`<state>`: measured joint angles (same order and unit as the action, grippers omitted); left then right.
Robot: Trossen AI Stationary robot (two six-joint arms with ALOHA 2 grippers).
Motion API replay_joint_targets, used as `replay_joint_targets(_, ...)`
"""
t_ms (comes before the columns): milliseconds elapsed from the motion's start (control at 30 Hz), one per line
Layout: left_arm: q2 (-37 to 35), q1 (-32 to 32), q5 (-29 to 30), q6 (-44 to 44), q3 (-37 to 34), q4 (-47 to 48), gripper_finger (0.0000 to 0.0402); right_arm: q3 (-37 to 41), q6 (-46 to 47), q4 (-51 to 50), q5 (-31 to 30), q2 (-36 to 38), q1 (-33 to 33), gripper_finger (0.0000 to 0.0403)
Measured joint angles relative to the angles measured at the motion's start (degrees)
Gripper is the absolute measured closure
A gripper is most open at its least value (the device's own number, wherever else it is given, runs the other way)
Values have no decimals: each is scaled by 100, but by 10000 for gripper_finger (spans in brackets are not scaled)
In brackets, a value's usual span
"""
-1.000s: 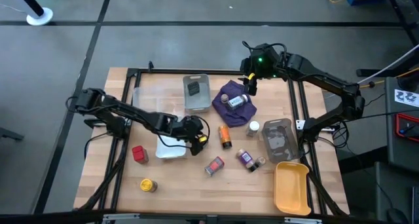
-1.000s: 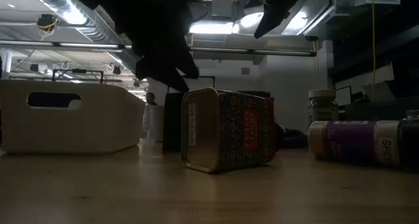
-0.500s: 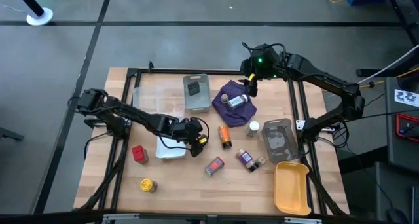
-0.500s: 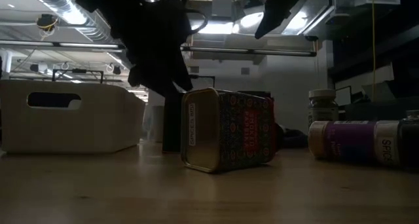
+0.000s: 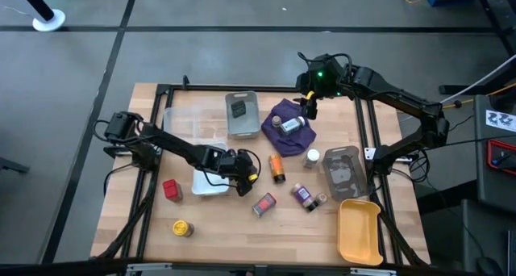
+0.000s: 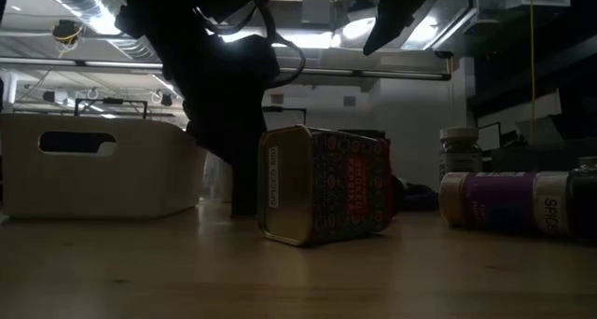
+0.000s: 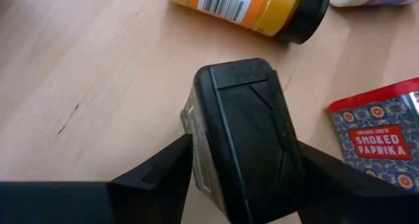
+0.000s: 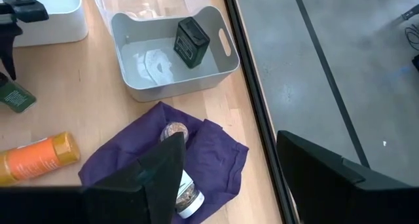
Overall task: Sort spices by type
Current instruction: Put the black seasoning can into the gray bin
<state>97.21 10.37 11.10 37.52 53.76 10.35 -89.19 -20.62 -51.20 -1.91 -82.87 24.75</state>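
My left gripper (image 5: 242,181) is down at the table's middle, beside the white tray (image 5: 201,184), shut on a dark tin with a black cap (image 7: 243,129). The tin stands upright on the wood behind the smoked-paprika tin (image 6: 326,196). My right gripper (image 5: 309,106) hangs open above the purple cloth (image 8: 216,152), where two jars (image 5: 292,124) lie. On the wood lie an orange jar (image 5: 276,168), a purple-labelled jar (image 5: 304,196), a white-capped jar (image 5: 311,156), a red tin (image 5: 171,189) and a yellow tin (image 5: 182,227). Another dark tin (image 8: 191,33) lies in the far grey tray. My left gripper pinches the dark tin between its two fingers (image 7: 167,175), one on each of two opposite sides at the black-capped upper end (image 7: 196,135). The fingers come from above, pointing down. The tin stands upright with its bottom on the table.
A far grey tray (image 5: 242,124) and a clear tray (image 5: 187,123) sit at the far side. A second grey tray (image 5: 343,173) and a yellow tray (image 5: 359,232) sit on the right. The paprika tin (image 5: 264,204) lies close to my left gripper.
My left gripper has come down over the upright dark tin, shifting slightly toward the near edge, and its arm has stretched out lower over the table. The tin and the other spices have stayed in place.
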Motion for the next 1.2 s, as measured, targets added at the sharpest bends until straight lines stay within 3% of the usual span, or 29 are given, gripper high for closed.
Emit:
replay_joint_targets(233, -85, -2, -1, -39, 0, 44, 292, 0, -17, 0, 0, 0, 0, 160)
replay_joint_targets(500, -732, -266, -215, -92, 0, 130, 294, 0, -18, 0, 0, 0, 2, 160)
replay_joint_targets(867, -1950, -1360, -187, -1317, 2, 113, 294, 2, -17, -1, 0, 0, 0, 160)
replay_joint_targets(1200, -1832, -2764, -146, -2626, 2, 327, 292, 2, 82, 0, 0, 0, 1, 160)
